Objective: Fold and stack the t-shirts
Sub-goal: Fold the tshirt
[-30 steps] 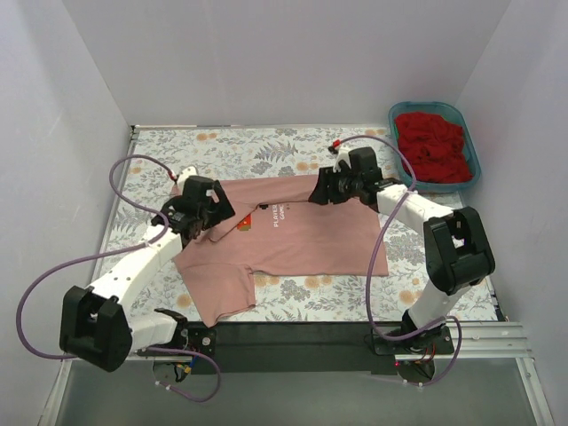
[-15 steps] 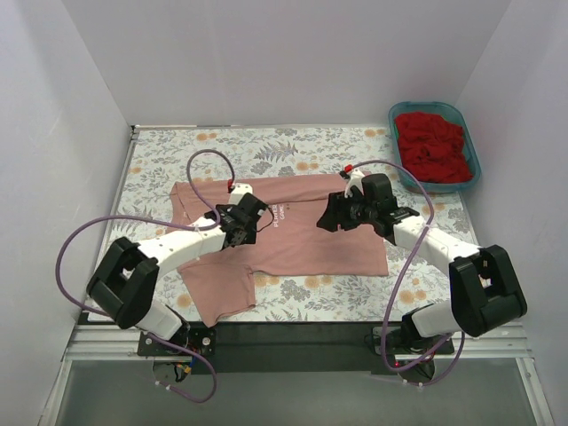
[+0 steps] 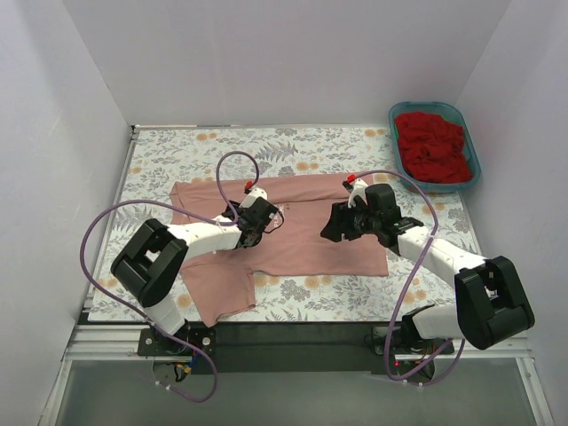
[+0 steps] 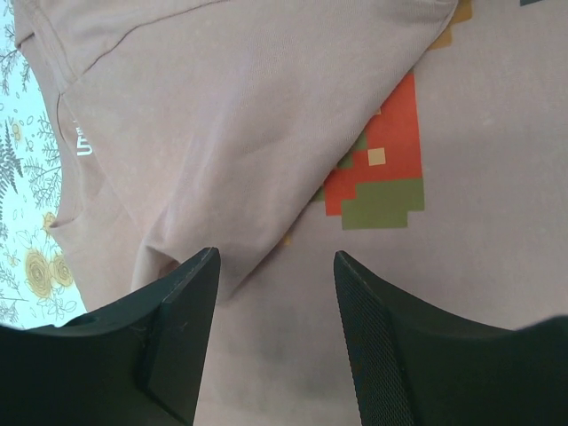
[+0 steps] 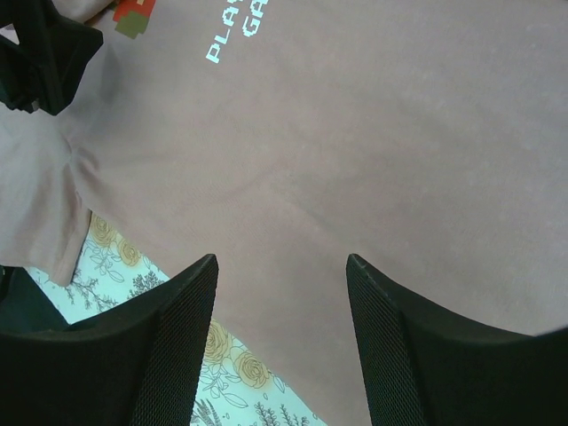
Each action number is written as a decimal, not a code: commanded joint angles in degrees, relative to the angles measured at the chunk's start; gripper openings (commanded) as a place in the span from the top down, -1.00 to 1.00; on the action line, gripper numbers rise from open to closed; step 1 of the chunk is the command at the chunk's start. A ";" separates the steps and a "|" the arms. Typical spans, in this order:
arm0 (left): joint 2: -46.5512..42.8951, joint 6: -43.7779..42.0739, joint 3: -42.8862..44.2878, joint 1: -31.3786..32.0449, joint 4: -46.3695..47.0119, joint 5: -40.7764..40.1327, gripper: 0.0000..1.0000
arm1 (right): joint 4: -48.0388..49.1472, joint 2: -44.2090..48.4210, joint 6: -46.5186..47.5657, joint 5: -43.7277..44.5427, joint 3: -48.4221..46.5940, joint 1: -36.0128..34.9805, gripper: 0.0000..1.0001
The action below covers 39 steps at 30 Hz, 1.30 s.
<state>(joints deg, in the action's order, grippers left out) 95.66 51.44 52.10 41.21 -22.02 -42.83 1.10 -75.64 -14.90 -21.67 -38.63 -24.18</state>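
A teal oval plastic tub (image 3: 441, 187) holding the crumpled bright red t-shirt (image 3: 432, 146) sits beyond the far right corner of the dusty salmon-pink cloth t-shirt (image 3: 302, 253), which lies partly folded. My left gripper (image 4: 275, 257) hangs over that shirt's chest print, jaws apart astride a raised fold. My right gripper (image 5: 282, 259) hovers, spread, above its right half. A grey-and-orange floral cloth (image 3: 177, 146) lies beneath it, with plain white walls (image 3: 266, 62) around.

a lab booth: plain white walls (image 3: 293, 53) enclose a cloth-covered table (image 3: 177, 146).

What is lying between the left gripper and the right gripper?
In the top view, only the pink t-shirt's cloth lies between the left gripper and the right gripper.
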 commanded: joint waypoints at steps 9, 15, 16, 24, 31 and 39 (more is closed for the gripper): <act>3.75 -4.16 1.16 -0.43 5.23 -6.83 -0.07 | 0.83 3.56 1.10 2.07 1.63 -0.07 -0.39; 3.84 -4.68 1.25 -1.66 5.23 -6.22 -0.07 | -0.05 5.23 1.45 3.83 2.51 -0.16 -0.51; 3.92 -4.77 1.25 -1.75 5.41 -6.04 -0.06 | -0.14 5.41 1.45 4.00 2.68 -0.16 -0.56; 4.54 -5.47 1.78 -2.45 5.50 -6.65 -0.07 | -0.66 6.29 1.71 4.80 3.04 -0.16 -0.62; 2.69 -10.38 3.27 -6.40 8.57 -7.10 -0.06 | -0.84 6.38 1.98 4.80 3.30 -0.16 -0.63; 6.29 -14.79 10.74 -14.75 12.35 -3.41 -0.06 | -1.02 6.20 2.15 4.45 3.56 -0.16 -0.63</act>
<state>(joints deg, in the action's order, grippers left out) 101.25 39.29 58.85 28.77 -12.93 -46.65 -0.25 -70.59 -13.39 -17.19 -35.73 -24.18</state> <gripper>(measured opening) 0.531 0.816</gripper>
